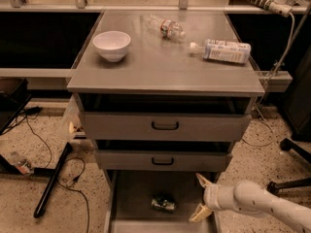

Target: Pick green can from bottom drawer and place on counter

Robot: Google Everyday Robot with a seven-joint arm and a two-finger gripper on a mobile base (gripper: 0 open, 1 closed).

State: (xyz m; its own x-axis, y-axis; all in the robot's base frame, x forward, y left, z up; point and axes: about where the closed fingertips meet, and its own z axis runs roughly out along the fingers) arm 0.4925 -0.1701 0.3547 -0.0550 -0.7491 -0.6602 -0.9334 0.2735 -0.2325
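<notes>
The green can (163,203) lies on its side on the grey floor of the open bottom drawer (131,193). My gripper (201,196) is open at the drawer's right side, level with the can and a short way to its right, apart from it. One pale fingertip (200,179) points up and back, the other sits lower by the drawer's right wall. The white arm (257,203) comes in from the lower right. The counter (160,62) is the grey cabinet top above.
On the counter stand a white bowl (112,44) at the left and two clear plastic bottles lying down, one (165,27) at the back middle, one (224,50) at the right. Two upper drawers with black handles (165,125) stick out over the bottom drawer. Cables and a black leg (51,181) lie on the floor at the left.
</notes>
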